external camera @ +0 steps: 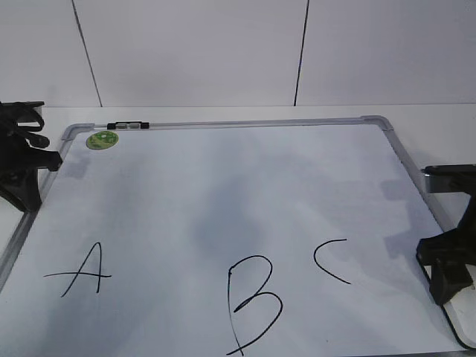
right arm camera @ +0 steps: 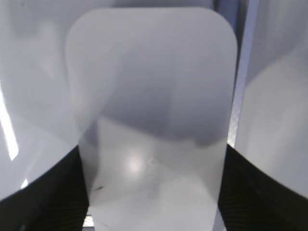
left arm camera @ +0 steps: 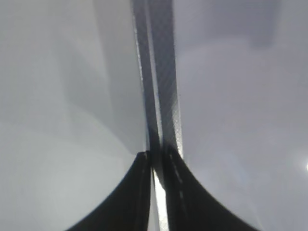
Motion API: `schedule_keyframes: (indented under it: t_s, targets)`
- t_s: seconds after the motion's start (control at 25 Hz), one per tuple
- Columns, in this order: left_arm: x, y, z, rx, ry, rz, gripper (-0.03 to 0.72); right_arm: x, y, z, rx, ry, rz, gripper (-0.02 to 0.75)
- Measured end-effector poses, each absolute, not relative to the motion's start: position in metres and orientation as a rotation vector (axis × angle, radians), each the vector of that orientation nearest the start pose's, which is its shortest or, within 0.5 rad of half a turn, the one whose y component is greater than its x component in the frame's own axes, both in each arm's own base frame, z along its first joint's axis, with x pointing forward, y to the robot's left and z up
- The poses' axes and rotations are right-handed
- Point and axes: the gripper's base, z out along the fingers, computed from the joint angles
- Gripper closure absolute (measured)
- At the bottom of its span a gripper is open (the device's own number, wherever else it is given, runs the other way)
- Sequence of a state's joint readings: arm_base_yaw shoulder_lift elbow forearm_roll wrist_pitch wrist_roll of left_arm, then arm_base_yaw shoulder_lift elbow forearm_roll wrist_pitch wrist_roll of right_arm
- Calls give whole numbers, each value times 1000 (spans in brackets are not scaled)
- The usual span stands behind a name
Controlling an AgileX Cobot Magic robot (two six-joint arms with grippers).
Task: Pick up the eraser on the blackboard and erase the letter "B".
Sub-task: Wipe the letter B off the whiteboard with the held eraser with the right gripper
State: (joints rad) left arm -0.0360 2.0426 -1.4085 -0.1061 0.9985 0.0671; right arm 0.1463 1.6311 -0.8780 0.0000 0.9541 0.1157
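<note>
The blackboard is a white dry-erase board with a grey frame, lying flat. The letter "B" is drawn in black at the front middle, between an "A" and a "C". The eraser, a white rounded block, fills the right wrist view. My right gripper has its black fingers pressed on the eraser's two sides. In the exterior view the right gripper sits at the board's right edge and the eraser is partly hidden. My left gripper is shut and empty over the board's left frame.
A round green sticker and a small black-and-white marker clip sit at the board's far left corner. A white panelled wall stands behind the table. The left arm rests by the board's left edge.
</note>
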Motion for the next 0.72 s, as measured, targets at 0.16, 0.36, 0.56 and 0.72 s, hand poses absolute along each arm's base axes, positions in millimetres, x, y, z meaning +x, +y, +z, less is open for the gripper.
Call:
schedule_keyframes:
  t_s: [0.16,0.36,0.56,0.72]
  targets:
    - [390,-22,155,73,3116,-140,636,259,38,174,-54,3191,-18,169]
    - [389,-22,155,74,3124,-141,636,257,37,174,-54,3211,-22,169]
    - [389,-22,155,75,3130,-142,636,258,38,175,-49,3219,-16,169]
    - [388,-22,155,75,3132,-142,637,262,39,182,-49,3222,-17,170]
